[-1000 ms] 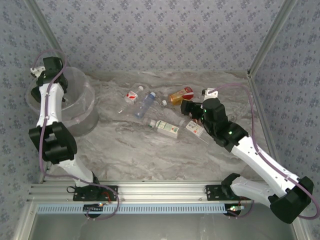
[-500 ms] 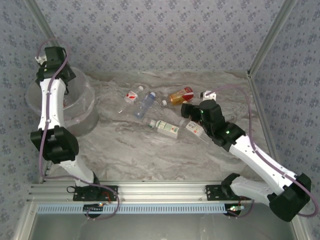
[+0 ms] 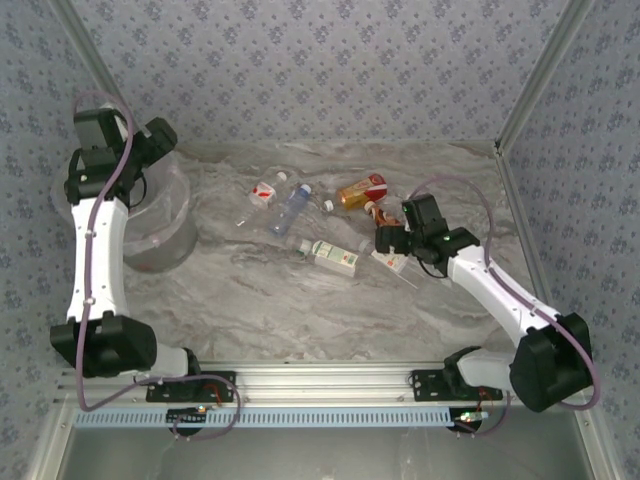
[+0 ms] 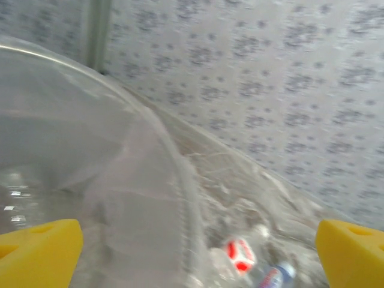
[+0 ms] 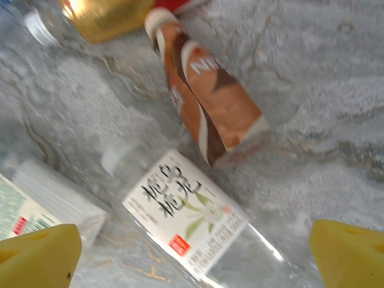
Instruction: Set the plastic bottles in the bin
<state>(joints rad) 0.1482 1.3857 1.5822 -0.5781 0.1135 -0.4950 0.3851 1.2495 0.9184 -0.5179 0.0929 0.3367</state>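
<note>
Several plastic bottles lie mid-table: a red-labelled one (image 3: 263, 190), a bluish one (image 3: 292, 208), an amber-filled one (image 3: 362, 190) and a white-green-labelled one (image 3: 335, 257). My right gripper (image 3: 386, 241) hovers open over a clear bottle with a white flower label (image 5: 186, 219), one yellow fingertip (image 5: 36, 255) on each side of it. An orange-brown-labelled bottle (image 5: 210, 108) lies just beyond it. My left gripper (image 3: 158, 137) is open and empty above the bin (image 3: 165, 235). The bin's rim (image 4: 174, 180) is blurred in the left wrist view, with the red-labelled bottle (image 4: 239, 255) past it.
Patterned walls close in the back and both sides, with a metal post (image 3: 530, 90) at the right rear corner. A rail (image 3: 320, 385) runs along the near edge by the arm bases. The marbled tabletop (image 3: 290, 310) in front of the bottles is bare.
My left gripper has swung from the bin's far left side rightward across its rim. My right wrist has tipped downward, with the gripper now over the flower-labelled bottle.
</note>
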